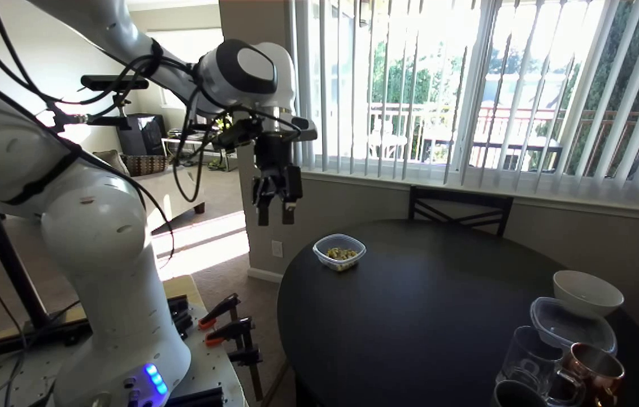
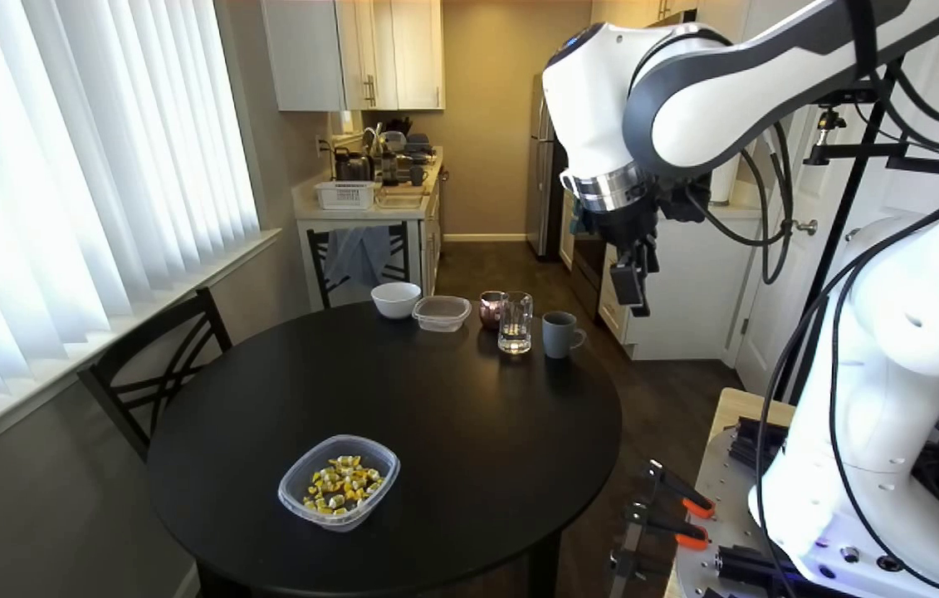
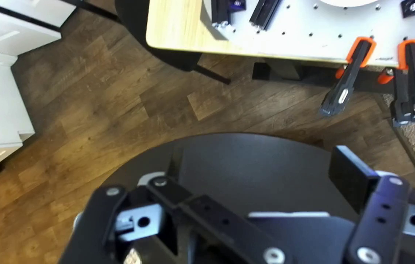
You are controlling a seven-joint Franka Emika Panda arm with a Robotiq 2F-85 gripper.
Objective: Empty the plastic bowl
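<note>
A round black table [image 2: 452,432] fills much of both exterior views; the gripper [image 1: 275,213] hangs higher than its top, with its fingers parted; the clear plastic bowl [image 2: 305,470] stands near the table's edge; small yellow and whitish pieces [image 2: 344,480] lie inside it

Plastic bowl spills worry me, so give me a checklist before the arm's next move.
1. Plastic bowl upright on the table: ok, it sits level there.
2. Something left to empty: ok, it holds small yellow-and-white pieces.
3. Pincer open and unloaded: ok, its jaws stand apart with nothing between them.
4. Pincer positioned over the bowl: not ok, it hangs raised and off to one side in both exterior views.
5. Receiving vessel settled: cannot tell; a white bowl and a clear container stand on the table, but the task names neither.
</note>
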